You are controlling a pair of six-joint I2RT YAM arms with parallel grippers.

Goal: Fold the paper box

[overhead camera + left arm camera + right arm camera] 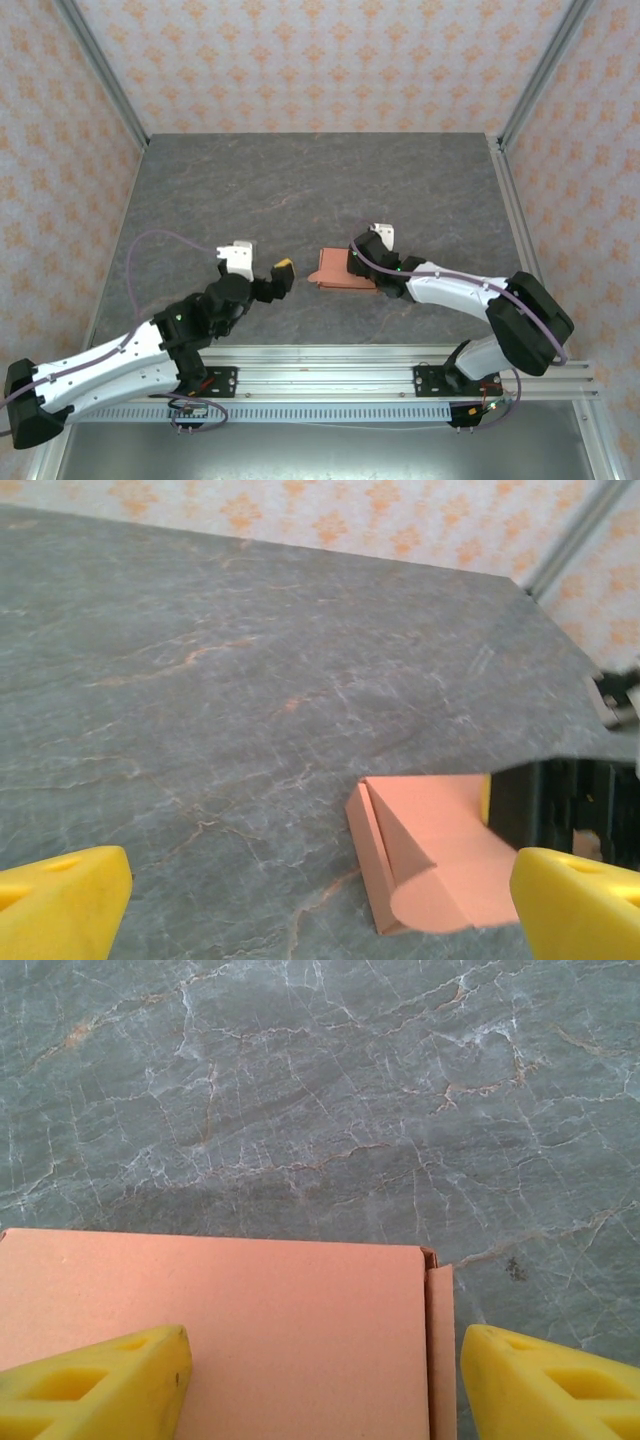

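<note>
Paper box (335, 270) loose on the desk (300, 190) — one nudge could skid it.
Left tool (278, 276) gapes just short of it, right tool (320, 1380) gapes directly above — neither seems to grip the light card.

Under right pincer (325, 1360), paper box (250, 1330): thin salmon card, matt, smooth, sharp creases. Its fingers (90, 1390): yellow plastic w/ dull sheen. Ahead of it, counter (300, 1090): grey stone-look, veined, smooth, semi-matt. Behind left pincer (320, 890), arm shells (110, 360): white plastic, glossy. Further back, rail (330, 385): bare metal, satin.
</note>
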